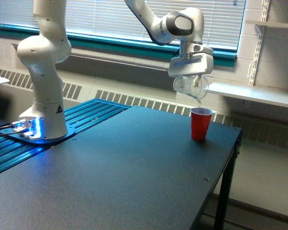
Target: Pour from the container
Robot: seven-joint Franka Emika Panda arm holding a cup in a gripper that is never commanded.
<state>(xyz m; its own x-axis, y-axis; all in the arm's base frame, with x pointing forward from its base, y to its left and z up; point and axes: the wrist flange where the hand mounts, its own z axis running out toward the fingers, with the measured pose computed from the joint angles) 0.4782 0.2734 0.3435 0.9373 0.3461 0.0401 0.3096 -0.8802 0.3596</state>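
Clear see-through plastic container (189, 85) held tipped on its side in the closed end effector (191, 81), poised above the opaque red plastic cup (200, 123), which is stood near the dark worktop (110, 177) far edge

One exterior view only, set off the arm a little above the table (134, 163) and some way back from it. It looks across the dark tabletop toward a wall of blinds (110, 19) and radiators, the robot base (43, 96) on the exterior view's left, the table's far corner and the red cup (200, 123) to the right
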